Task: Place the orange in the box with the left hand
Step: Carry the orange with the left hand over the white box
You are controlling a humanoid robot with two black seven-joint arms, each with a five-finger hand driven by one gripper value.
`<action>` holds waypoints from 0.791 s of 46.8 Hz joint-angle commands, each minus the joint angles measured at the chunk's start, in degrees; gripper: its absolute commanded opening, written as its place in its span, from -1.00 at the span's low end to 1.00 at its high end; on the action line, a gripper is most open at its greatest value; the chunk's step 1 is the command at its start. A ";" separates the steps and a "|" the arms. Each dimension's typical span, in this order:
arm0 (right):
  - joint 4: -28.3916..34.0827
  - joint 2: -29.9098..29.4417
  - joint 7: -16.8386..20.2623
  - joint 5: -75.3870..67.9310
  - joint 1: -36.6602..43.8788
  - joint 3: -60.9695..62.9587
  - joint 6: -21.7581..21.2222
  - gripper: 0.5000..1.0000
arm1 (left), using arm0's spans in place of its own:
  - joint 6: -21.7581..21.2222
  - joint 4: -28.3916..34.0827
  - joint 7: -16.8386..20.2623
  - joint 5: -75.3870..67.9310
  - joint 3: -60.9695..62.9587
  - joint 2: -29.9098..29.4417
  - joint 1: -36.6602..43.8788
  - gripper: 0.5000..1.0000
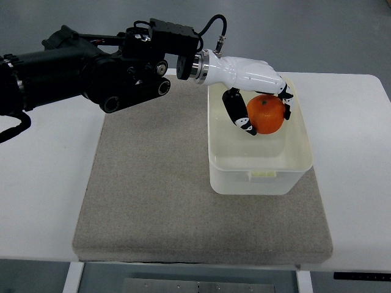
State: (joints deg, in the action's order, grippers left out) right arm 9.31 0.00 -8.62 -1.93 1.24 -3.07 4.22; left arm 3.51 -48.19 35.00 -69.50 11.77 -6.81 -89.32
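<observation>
A grey mat (183, 201) is seen nearest, spread on the white desk (36, 183). The orange (266, 114) is gripped by the curled fingers (235, 113) of the left hand (253, 82), held above the inside of the pale box (259, 165), which is set on the mat's right part

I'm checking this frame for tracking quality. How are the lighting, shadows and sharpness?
Top view: even, soft light; only faint shadow under the black left arm; mild sheen on the white-shelled left hand; the round orange fruit and translucent cream plastic box look sharp; the grey fabric mat shows no glare.
</observation>
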 commanded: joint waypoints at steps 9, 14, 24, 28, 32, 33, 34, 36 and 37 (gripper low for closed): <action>0.00 0.00 0.00 0.00 -0.01 0.00 0.00 0.70 | 0.01 0.99 0.00 -0.03 0.36 0.04 1.78 -1.00; 0.00 0.00 0.00 0.00 -0.01 0.00 0.00 0.70 | 0.01 1.52 0.00 -0.03 0.36 0.04 2.75 -1.00; 0.00 0.00 0.00 0.00 -0.01 0.00 0.00 0.70 | -0.87 2.58 0.00 0.24 0.10 0.13 3.54 -1.00; 0.00 0.00 0.00 0.00 -0.01 0.00 0.00 0.70 | -4.20 2.58 0.00 0.50 0.01 0.13 3.54 0.00; 0.00 0.00 0.00 0.00 -0.01 0.00 0.00 0.70 | -4.92 2.49 0.00 0.50 0.10 0.13 3.63 0.46; 0.00 0.00 0.00 0.00 -0.01 0.00 0.00 0.70 | -4.92 2.49 0.00 0.50 0.10 0.13 3.63 0.57; 0.00 0.00 0.00 0.00 -0.01 0.00 0.00 0.70 | -4.92 2.49 0.00 0.50 0.10 0.13 3.63 0.66; 0.00 0.00 0.00 0.00 -0.01 0.00 0.00 0.70 | -4.92 2.49 0.00 0.50 0.10 0.13 3.89 0.71; 0.00 0.00 0.00 0.00 -0.01 0.00 0.00 0.70 | -4.92 2.49 0.00 0.59 0.19 0.13 4.24 0.72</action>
State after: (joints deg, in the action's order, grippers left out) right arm 9.32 0.00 -8.61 -1.93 1.23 -3.08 4.22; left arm -1.39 -45.68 35.00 -68.96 11.83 -6.68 -85.70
